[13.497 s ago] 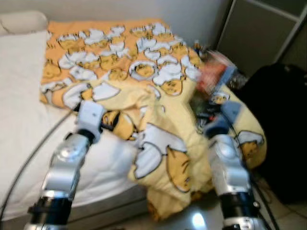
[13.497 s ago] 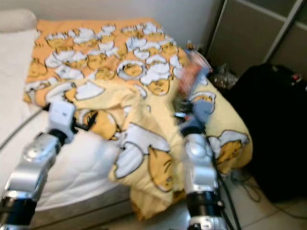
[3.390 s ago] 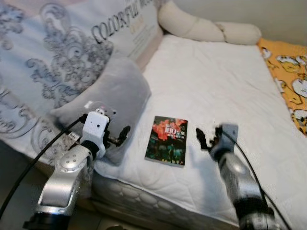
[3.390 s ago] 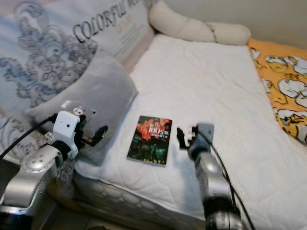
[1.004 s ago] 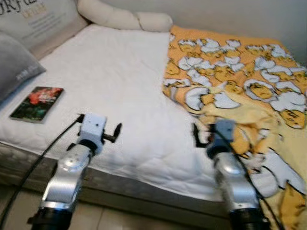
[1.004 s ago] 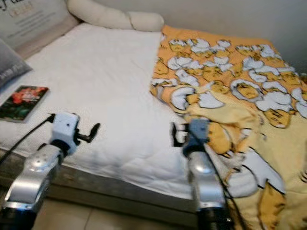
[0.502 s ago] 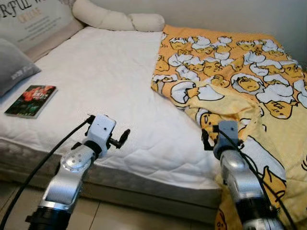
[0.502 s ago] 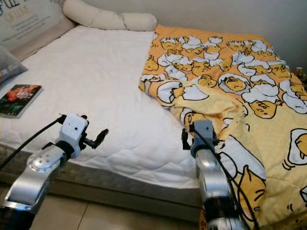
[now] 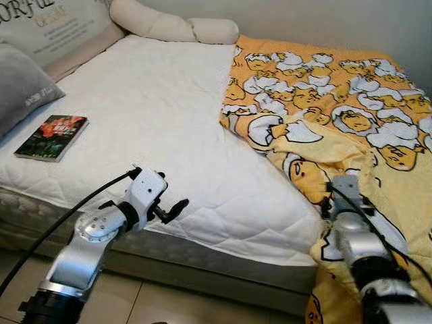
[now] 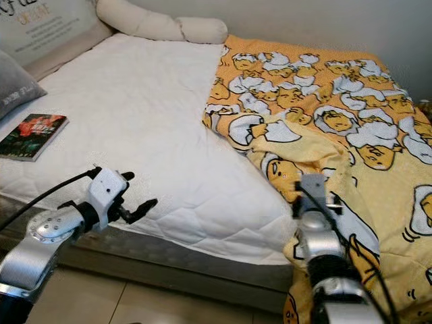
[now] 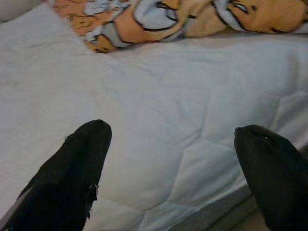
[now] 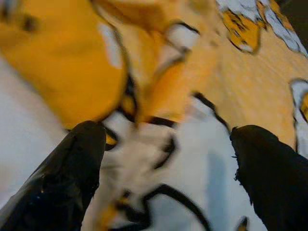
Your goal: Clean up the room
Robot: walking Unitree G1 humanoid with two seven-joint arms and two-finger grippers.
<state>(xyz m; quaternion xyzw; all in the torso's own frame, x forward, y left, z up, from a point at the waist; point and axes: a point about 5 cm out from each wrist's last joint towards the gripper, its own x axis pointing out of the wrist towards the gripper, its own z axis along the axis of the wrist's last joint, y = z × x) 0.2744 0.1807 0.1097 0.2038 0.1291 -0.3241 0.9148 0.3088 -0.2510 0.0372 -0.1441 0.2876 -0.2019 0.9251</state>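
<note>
A yellow blanket (image 9: 337, 115) printed with egg cartoons lies rumpled over the right half of the bed and hangs off its front edge. A book with a red and dark cover (image 9: 51, 128) lies flat on the white mattress (image 9: 148, 121), next to a grey pillow (image 9: 20, 88). My left gripper (image 9: 173, 210) hovers open over the mattress's front edge, holding nothing. In the right wrist view my right gripper (image 12: 173, 159) is open just above the blanket's folds; its wrist (image 9: 345, 192) is at the blanket's front fold.
Cream bolster pillows (image 9: 175, 28) and a large printed cushion (image 9: 54, 27) line the far and left sides of the bed. The grey bed base (image 9: 202, 260) runs in front of me, with tiled floor (image 9: 148, 307) below it.
The view has turned from the pillow end toward the blanket. The book stays lying on the mattress. My right gripper has moved right and down onto the blanket; the left has dipped slightly.
</note>
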